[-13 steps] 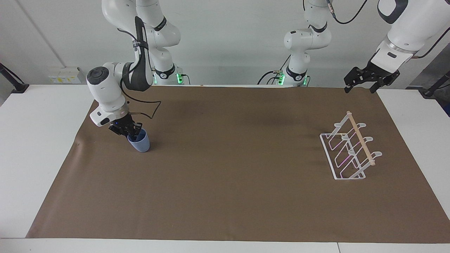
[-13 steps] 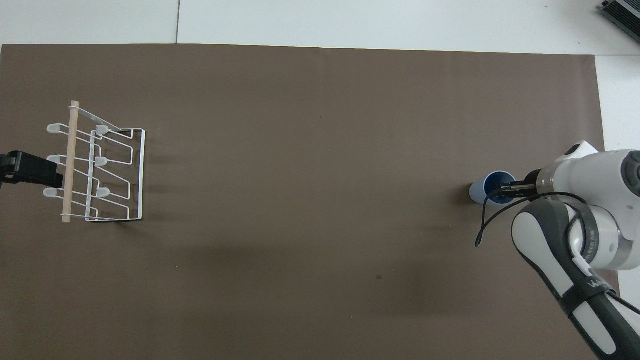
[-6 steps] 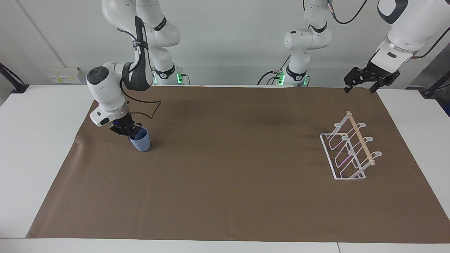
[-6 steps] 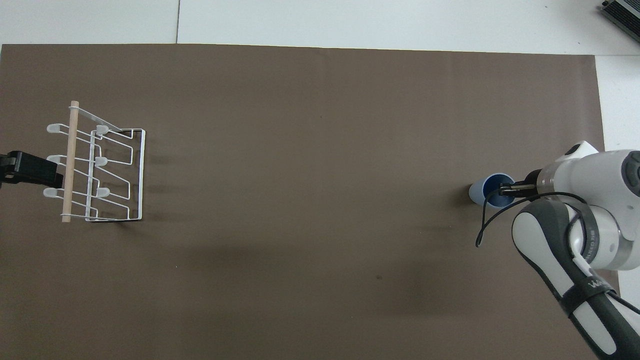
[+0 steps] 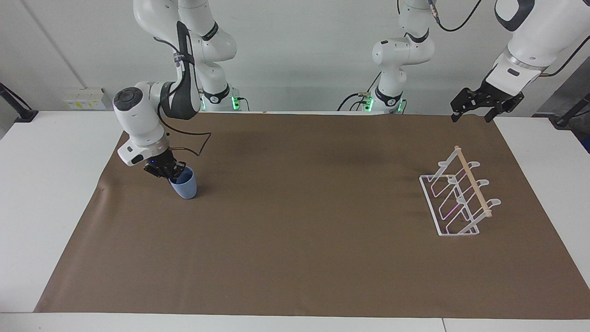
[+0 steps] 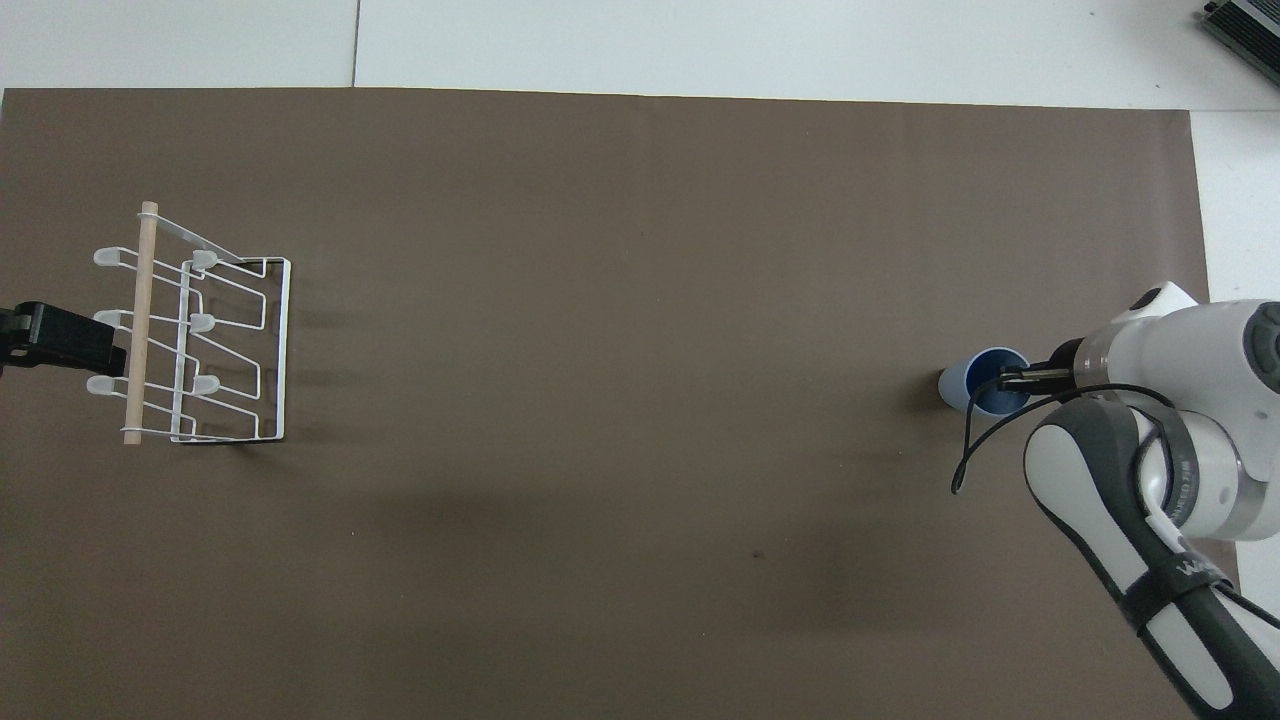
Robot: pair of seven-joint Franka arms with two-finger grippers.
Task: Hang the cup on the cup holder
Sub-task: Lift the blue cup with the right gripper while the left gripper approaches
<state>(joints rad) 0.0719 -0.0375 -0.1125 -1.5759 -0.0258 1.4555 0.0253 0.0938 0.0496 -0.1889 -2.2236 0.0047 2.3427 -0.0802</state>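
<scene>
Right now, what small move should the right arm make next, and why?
Probably lift straight up: the right gripper is shut on the cup rim, the cup sits upright on the brown mat, and the cup holder stands toward the left arm's end.

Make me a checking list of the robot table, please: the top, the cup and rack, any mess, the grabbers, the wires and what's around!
Surface: brown mat on a white table.
Cup: blue cup upright on the mat, toward the right arm's end.
Rack: white wire rack with wooden bar, no cups on it, toward the left arm's end.
Clutter: nothing seen.
Right gripper: jaws shut on the cup's rim.
Left gripper: jaws open, holding nothing, waiting above the mat's edge.
Cables: black cable looping off the right arm.
Surroundings: white wall.
</scene>
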